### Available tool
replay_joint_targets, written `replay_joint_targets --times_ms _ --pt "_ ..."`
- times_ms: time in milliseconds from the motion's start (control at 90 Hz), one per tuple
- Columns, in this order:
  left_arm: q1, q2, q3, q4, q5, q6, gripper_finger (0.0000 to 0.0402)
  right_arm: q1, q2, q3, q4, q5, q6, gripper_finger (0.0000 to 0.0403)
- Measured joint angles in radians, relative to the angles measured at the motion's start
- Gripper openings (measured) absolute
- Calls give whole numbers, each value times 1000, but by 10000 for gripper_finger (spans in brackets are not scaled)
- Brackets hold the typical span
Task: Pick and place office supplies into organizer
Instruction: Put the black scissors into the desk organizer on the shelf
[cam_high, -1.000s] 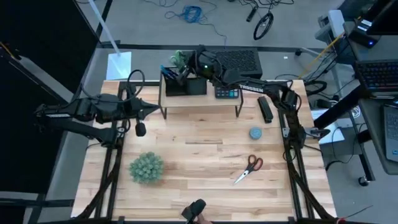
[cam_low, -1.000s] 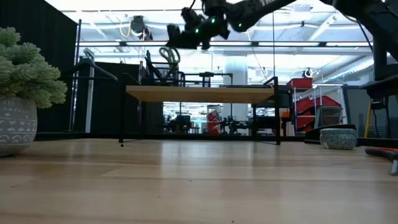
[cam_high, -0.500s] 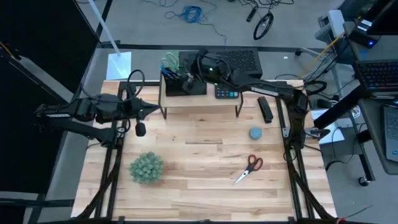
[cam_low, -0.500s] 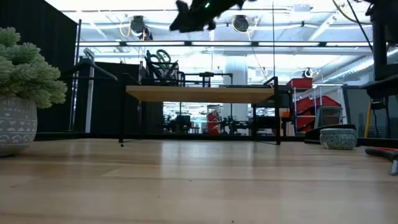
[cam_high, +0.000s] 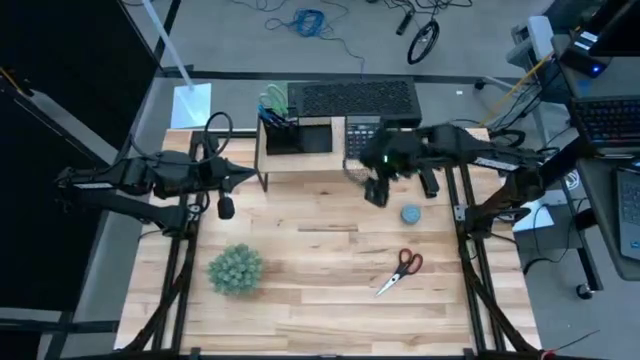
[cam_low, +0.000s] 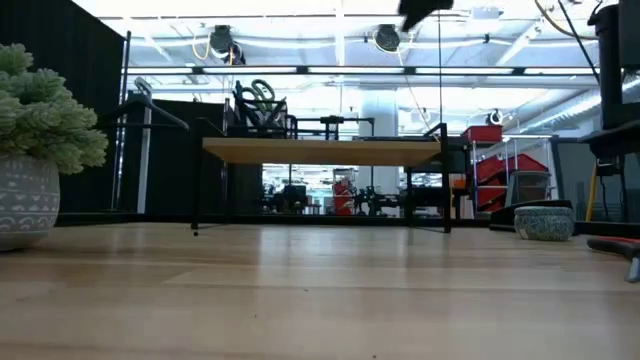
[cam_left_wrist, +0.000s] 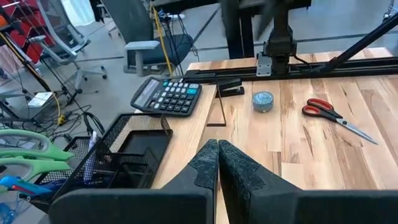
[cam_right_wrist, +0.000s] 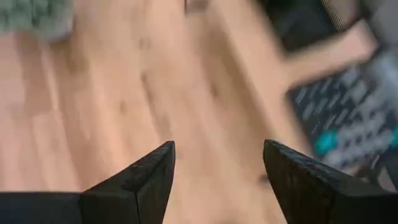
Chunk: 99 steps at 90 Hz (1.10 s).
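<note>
So, a pale wooden table (cam_high: 300, 250), planks running across, and beyond it a bright workshop hall with racks and ceiling lights. At far left the left gripper (cam_high: 240, 177) waits over the table's left edge, its fingers (cam_left_wrist: 208, 163) pressed together on nothing. Below it, lower left, one fuzzy green plant (cam_high: 236, 269) in a patterned pot. Upper centre stands one wooden riser (cam_high: 320, 160) carrying one black mesh organizer (cam_high: 297, 136), with the green-handled scissors (cam_high: 273, 100) poking up from its left section beside blue pens (cam_left_wrist: 13, 185). One calculator (cam_high: 361, 137) sits right of it. The right gripper (cam_high: 375, 190) hovers just in front of the riser, fingers spread wide and empty. Farther right: one small round tape roll (cam_high: 411, 214), one black stapler (cam_high: 430, 182), and, lower right, one pair of red-handled scissors (cam_high: 400, 271) lying flat on the wood.
</note>
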Motion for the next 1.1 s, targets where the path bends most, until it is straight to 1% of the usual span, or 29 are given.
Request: replay_joint_targets --times_ms 122,222,278,367,500,589,722,833,933,1000,1100 --pt "0 3 0 0 0 0 0 122 0 -97 -22 9 110 226" --pt "0 4 0 0 0 0 0 220 1 -213 -20 92 281 226" --pt "0 4 0 0 0 0 0 263 1 -287 10 121 411 226" --pt "0 4 0 0 0 0 0 331 2 -397 54 123 644 226" --pt "0 4 0 0 0 -2 0 435 2 -542 138 122 1061 226" --pt "0 5 0 1 0 -31 0 503 1 -624 185 127 1312 226" --pt "0 6 0 3 0 -51 0 590 2 -725 230 109 1604 226" --pt "0 6 0 4 0 -51 0 632 2 -778 233 50 1749 226" --pt "0 6 0 4 0 -51 0 651 2 -807 236 46 1841 226" --pt "0 6 0 4 0 -51 0 655 2 -824 251 45 1873 226" --pt "0 6 0 4 0 -51 0 651 2 -863 318 43 1890 226"
